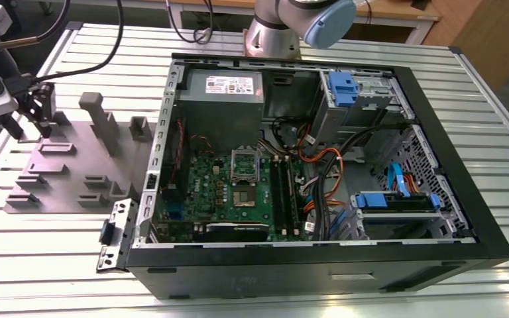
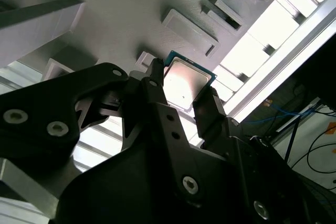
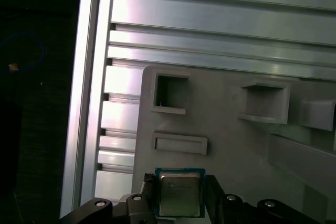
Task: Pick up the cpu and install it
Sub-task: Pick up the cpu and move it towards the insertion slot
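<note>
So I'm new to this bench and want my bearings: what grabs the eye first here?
An open computer case fills the middle of the exterior view, its green board and cables bare. At the exterior view's left, the pincer sits low over a grey tray, closed on a small silvery chip.

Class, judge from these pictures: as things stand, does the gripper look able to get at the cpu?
Likely yes: the gripper is right at the cpu, over the grey tray, and nothing covers it.
</note>
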### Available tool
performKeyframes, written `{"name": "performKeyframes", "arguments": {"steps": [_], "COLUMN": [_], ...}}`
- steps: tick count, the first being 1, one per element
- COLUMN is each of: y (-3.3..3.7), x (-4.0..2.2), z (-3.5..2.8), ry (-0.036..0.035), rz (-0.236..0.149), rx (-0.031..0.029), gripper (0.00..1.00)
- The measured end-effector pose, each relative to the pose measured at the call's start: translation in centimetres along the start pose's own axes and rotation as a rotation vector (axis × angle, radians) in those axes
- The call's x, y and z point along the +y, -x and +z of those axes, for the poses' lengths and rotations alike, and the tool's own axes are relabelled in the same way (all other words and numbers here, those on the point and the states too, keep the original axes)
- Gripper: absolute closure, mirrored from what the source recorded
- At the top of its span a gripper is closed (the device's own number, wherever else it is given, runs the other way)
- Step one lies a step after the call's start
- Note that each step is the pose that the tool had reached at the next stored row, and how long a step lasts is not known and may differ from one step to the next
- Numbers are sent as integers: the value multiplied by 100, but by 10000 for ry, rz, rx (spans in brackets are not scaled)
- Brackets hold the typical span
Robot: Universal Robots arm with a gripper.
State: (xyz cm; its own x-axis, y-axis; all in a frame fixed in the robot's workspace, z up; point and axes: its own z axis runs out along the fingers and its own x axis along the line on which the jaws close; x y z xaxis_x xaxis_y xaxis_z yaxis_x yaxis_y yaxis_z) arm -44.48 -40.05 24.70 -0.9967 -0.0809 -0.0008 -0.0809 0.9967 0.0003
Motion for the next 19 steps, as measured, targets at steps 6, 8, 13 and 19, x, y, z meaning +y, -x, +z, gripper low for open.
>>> {"name": "performKeyframes", "arguments": {"steps": [6, 8, 13, 19], "y": [0, 0, 0, 0], "x": [0, 0, 0, 0], "z": [-21, -24, -31, -35], "ry": [0, 0, -1, -1], "rz": [0, 0, 1, 144], "rx": [1, 1, 1, 1], "gripper": [53, 53, 53, 53]}}
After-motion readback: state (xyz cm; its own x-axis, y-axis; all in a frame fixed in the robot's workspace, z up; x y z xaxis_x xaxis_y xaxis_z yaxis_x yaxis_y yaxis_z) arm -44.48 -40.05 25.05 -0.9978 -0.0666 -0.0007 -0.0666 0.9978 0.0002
